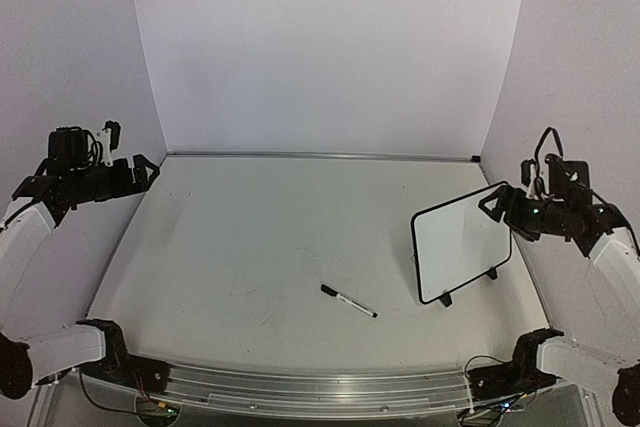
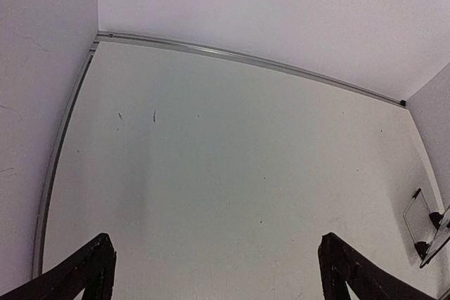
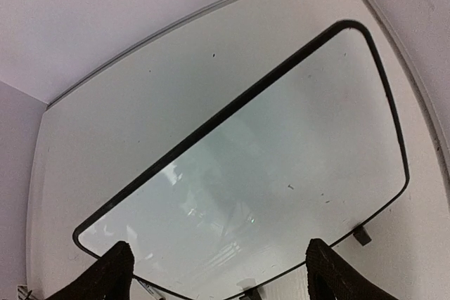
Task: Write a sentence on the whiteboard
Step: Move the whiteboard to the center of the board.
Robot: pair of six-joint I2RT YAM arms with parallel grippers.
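The whiteboard [image 1: 462, 242] lies on its black feet at the right of the table, its face blank except for a few small specks. No sentence shows on it. It fills the right wrist view [image 3: 281, 173] and shows edge-on at the right of the left wrist view [image 2: 437, 240]. A black-capped marker [image 1: 348, 301] lies on the table left of the board. My right gripper [image 1: 495, 205] is open and empty, hovering over the board's far right edge [image 3: 221, 279]. My left gripper [image 1: 148, 169] is open and empty, held high at the far left [image 2: 218, 275].
A metal rail [image 1: 320, 156] runs along the table's back edge under the white walls. The table [image 1: 250, 247] has only faint marks on it. An aluminium bar [image 1: 300, 382] edges the front between the arm bases.
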